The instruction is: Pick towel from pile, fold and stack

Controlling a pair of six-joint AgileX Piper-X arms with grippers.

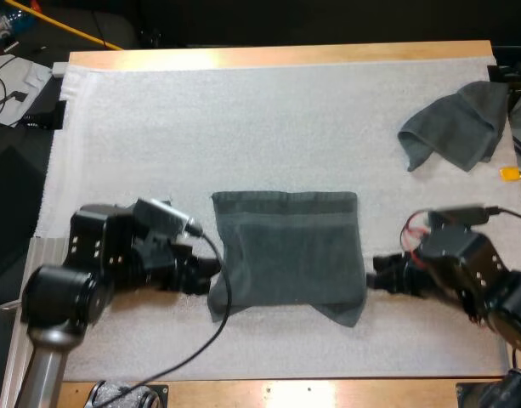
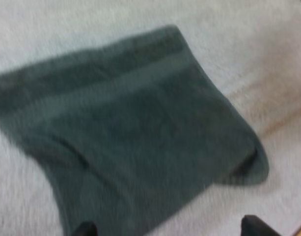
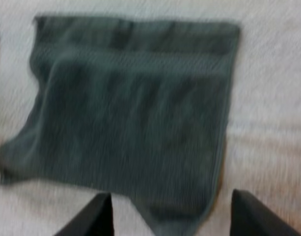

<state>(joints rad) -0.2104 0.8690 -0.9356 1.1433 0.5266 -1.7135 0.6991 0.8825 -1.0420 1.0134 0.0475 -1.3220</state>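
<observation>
A dark grey-green folded towel (image 1: 285,255) lies flat on the white mat (image 1: 158,136), its top layer stopping short of the far hem so that a band of the lower layer shows. Its two near corners hang out of square, and the right one tapers to a point.

The left gripper (image 1: 207,276) sits low at the folded towel's left edge. Seen from its wrist camera, its black fingers (image 2: 86,229) are spread wide with nothing gripped. One fingertip is at the cloth's near edge.

The right gripper (image 1: 377,274) sits at the folded towel's right edge. Its fingers (image 3: 94,216) likewise stand wide apart and empty, either side of the pointed corner.

A second, crumpled towel (image 1: 460,123) lies well apart from the folded towel, toward the mat's far right corner. The wooden table (image 1: 277,56) borders the mat beyond both.
</observation>
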